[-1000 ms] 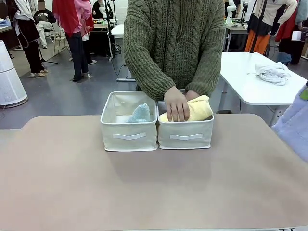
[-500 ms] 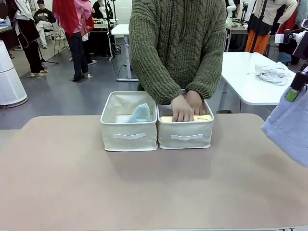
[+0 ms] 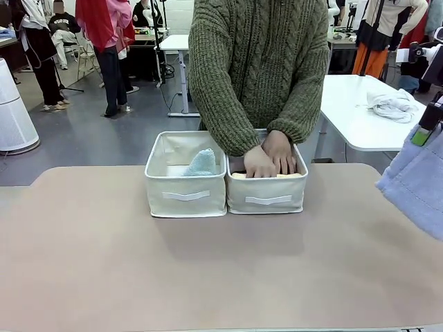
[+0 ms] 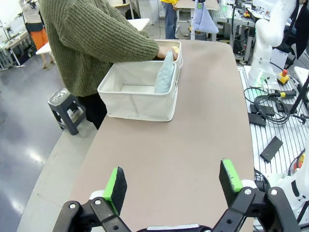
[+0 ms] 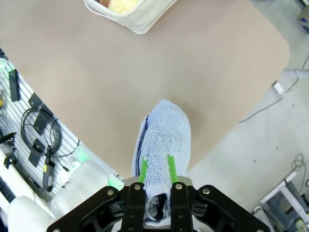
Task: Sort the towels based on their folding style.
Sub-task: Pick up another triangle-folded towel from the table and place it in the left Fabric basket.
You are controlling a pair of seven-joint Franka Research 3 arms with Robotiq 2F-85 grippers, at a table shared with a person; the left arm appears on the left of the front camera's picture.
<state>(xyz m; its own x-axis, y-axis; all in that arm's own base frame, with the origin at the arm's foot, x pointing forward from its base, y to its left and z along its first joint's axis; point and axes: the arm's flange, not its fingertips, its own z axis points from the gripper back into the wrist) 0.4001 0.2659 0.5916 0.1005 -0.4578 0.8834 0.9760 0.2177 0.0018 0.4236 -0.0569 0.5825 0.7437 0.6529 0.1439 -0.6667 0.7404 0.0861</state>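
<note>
Over at my left, the left tool (image 4: 173, 180) hangs above the near end of the worktop (image 3: 208, 277), its green pads spread wide with nothing between them. Off that side's edge a grey stool (image 4: 66, 104) stands on the floor by the person's legs.

Farther along, two cream bins sit touching side by side at the far edge, right in front of the person. Each has a pale strip on its front wall; whether anything is printed there I cannot tell. The left bin (image 3: 185, 196) holds the pale teal cone (image 3: 202, 163), standing point-up near the wall next to its neighbour. The right bin (image 3: 266, 197) holds the yellow roll (image 3: 239, 176). I get just a sliver of it above the rim, because both of the person's hands (image 3: 261, 162) lie on top of it. Their green knitted sleeves block the rest of that bin from me.

Beyond the bins, to the right, a white side worktop (image 3: 360, 131) carries a whitish-grey cloth bundle (image 3: 392, 104).

At my far right, the right tool (image 5: 157, 164) is pressed together on one end of the periwinkle cone (image 5: 161, 130). The towel hangs from the pads in the air near the worktop's right edge, well apart from the bins. Below it, beside the worktop, cables (image 5: 36, 135) lie on a slatted rack.
</note>
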